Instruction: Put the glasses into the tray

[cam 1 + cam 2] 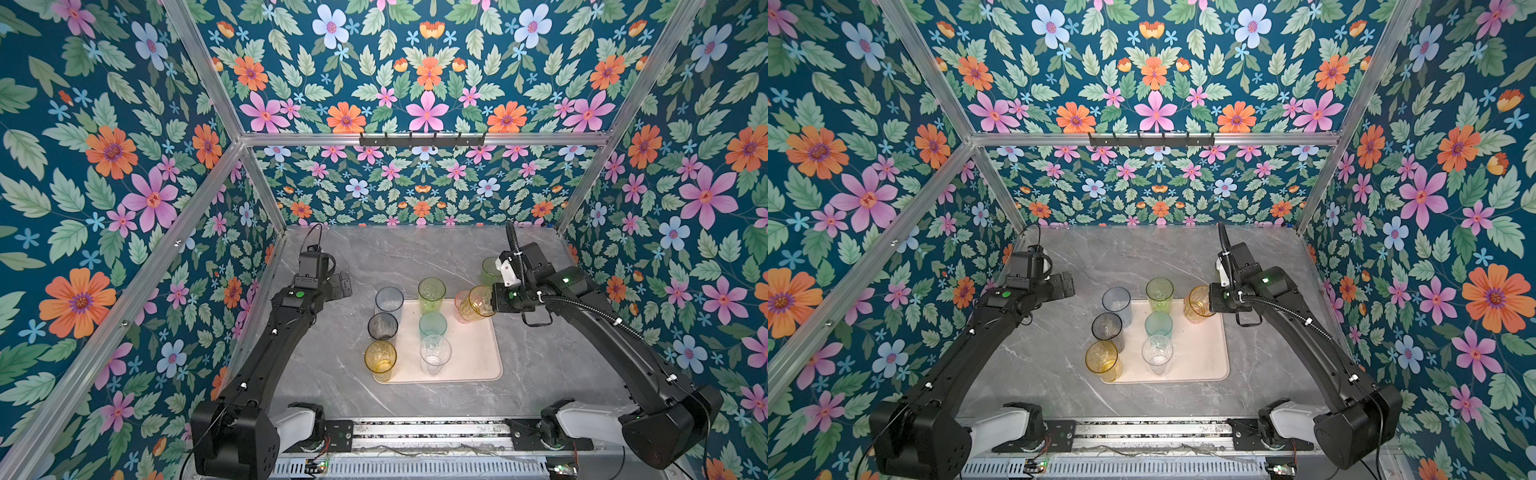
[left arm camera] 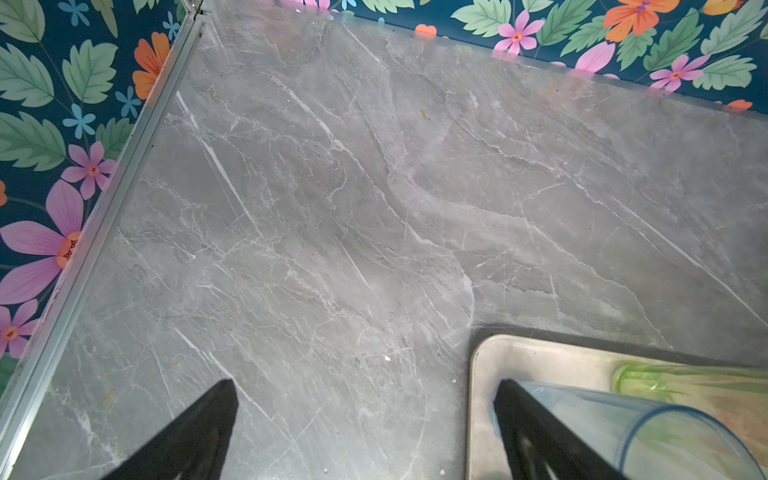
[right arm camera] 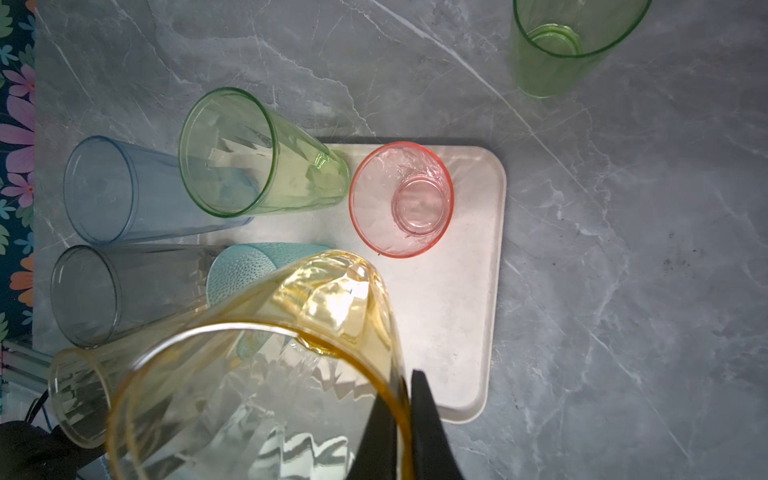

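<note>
Work is nearly done: we count seven translucent plastic tumblers [image 1: 432, 326] on the flat pale pink tray [image 1: 478, 357], and the right jaws grip a short amber tumbler [image 1: 481, 301] by its rim, tilted above the tray's far corner. One tall green tumbler [image 3: 569, 45] stands apart on the grey marble table [image 1: 540, 374]; the left jaws are wide open, empty.

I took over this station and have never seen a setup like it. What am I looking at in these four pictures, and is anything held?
Two black robot arms work on a grey marble table. The two wide pictures look down from overhead; the other two come from cameras on each wrist. The pink-beige tray carries several glasses. The right gripper pinches the rim of an amber glass over the tray, near a pink glass. One green glass stands off the tray. The left gripper is open, holding nothing.
</note>
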{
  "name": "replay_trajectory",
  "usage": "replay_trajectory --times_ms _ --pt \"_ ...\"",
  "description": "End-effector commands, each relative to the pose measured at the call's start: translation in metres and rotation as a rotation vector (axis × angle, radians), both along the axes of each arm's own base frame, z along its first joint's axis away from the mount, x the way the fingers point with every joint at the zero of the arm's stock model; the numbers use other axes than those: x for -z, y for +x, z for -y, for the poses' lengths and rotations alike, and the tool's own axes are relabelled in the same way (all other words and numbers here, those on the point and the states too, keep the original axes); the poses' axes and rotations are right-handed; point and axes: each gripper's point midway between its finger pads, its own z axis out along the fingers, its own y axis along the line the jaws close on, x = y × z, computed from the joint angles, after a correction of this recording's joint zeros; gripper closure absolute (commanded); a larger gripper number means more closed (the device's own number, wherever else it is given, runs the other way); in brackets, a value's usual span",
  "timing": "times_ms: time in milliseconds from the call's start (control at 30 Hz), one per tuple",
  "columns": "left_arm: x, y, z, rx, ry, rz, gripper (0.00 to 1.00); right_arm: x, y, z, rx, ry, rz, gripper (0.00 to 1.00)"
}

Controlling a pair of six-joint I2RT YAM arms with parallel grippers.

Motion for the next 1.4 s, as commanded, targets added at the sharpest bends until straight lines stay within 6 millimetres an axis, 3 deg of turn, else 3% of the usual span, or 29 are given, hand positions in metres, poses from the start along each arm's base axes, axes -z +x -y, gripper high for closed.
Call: replay_trajectory --times_ms 0,633,1067,1367 --pt "-0.002 0.001 0.0 -0.001 0.001 0.005 0.01 0.0 -0.002 -0.004 0.007 0.031 -0.002 1.0" --pt "0.001 0.002 0.0 0.001 0.0 -0.005 0.01 0.019 -0.022 -0.007 0.007 0.037 -0.035 1.0" --pt "0.002 0.002 0.0 0.0 -0.004 -0.007 0.01 0.046 -0.043 -0.005 0.011 0.039 -0.1 1.0" --pt "0.003 0.002 0.002 0.004 -0.011 -0.01 0.01 0.058 -0.047 -0.007 0.01 0.044 -0.12 1.0"
